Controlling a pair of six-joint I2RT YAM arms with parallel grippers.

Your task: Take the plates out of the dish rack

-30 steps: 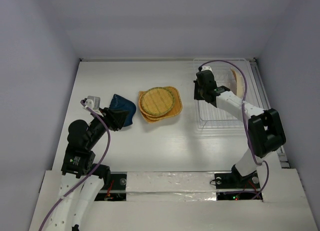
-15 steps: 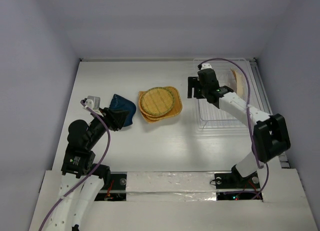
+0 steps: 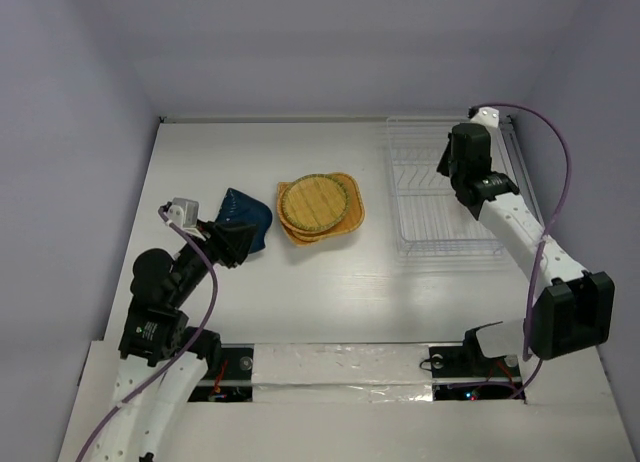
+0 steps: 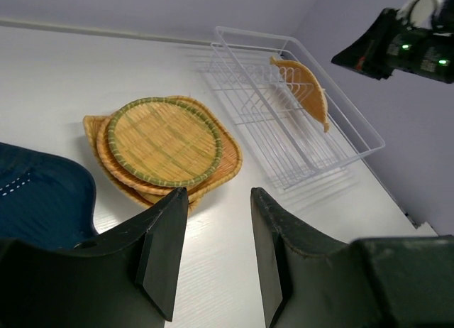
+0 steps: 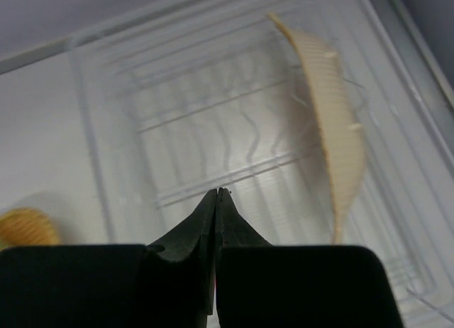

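A single orange-tan leaf-shaped plate [image 5: 333, 129] stands on edge in the right side of the dish rack [image 3: 440, 250]. It lies just right of and slightly beyond the right gripper [image 5: 216, 194], whose fingers are pressed together and empty. Its long axis runs near-to-far along the rack, tip apparently pointing away. The left gripper [image 4: 213, 228], fingers spread, is well apart, beside the dark blue plate [image 4: 39, 197].

Hidden, cropped and blurred regions — wrist and overhead views.
The dark blue plate [image 4: 35, 193] runs off the frame left of the left gripper [image 4: 218, 200], its near edge behind a finger [image 4: 163, 257]; under the round plate [image 4: 159, 140] only rims of the stacked plates [image 4: 228, 157] show. Ahead of the right gripper [image 5: 216, 193] the dish rack [image 5: 191, 108] and leaf-shaped plate [image 5: 337, 143] are blurred — from overhead, that gripper covers the plate.
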